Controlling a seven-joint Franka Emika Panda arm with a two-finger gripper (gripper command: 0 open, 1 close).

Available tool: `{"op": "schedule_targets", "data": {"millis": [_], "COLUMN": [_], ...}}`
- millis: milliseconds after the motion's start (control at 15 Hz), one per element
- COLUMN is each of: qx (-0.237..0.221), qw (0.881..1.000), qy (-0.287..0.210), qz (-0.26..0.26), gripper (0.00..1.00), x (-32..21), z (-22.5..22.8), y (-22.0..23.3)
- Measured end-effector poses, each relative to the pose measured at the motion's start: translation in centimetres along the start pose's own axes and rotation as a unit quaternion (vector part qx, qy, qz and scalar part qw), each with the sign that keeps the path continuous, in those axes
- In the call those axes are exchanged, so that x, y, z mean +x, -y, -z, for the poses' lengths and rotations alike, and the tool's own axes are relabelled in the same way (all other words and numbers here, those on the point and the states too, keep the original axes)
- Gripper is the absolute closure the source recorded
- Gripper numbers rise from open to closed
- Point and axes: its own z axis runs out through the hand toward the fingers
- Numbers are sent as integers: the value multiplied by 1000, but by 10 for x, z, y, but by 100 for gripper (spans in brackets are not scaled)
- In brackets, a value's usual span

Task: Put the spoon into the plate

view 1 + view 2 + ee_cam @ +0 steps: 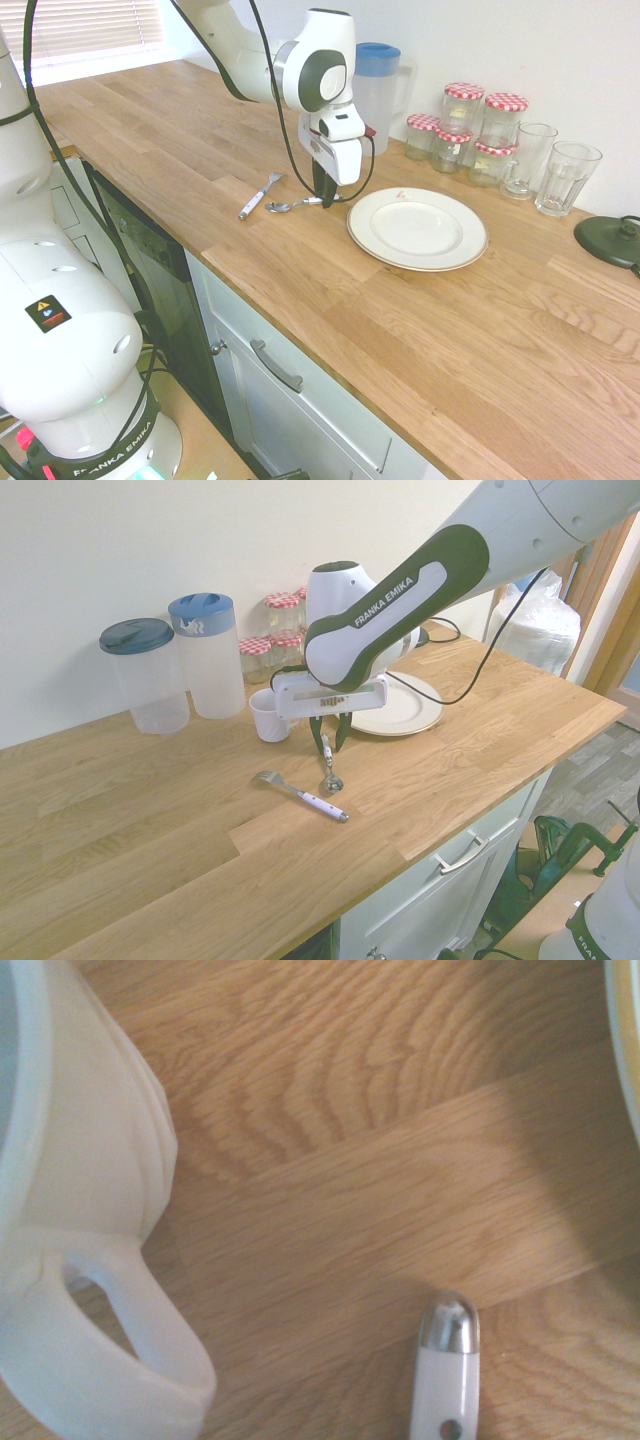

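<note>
Your wooden table (pixel 450 330) carries the white plate (pixel 417 228), and just beside it, on the side away from the glasses, the spoon (pixel 290 205) lies flat next to 1 fork (pixel 258 197). The claw (pixel 324 194) points straight down over the spoon's handle, its 2 fingers partly closed around it, though you cannot tell whether they grip yet. If they pinch the slim handle off-centre, the spoon could tilt or slip out on lifting.

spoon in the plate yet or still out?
Out. The spoon lies on the wooden counter beside the plate, which is bare; the gripper is down at its handle.
</note>
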Motion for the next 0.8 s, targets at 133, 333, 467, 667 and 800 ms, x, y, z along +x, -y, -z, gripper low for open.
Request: {"op": "schedule_targets", "data": {"millis": [133,333,467,667,800], "qx": [1,2,5,29,41], "qw": [1000,1000,1000,999,999], "qy": [0,0,1,5,-1], "qz": [0,1,1,15,19], "gripper": [100,100,100,100,100], "x": [0,-1,-1,7,25], "z": [0,1,2,26,57], "y": [0,1,1,1,-5]}}
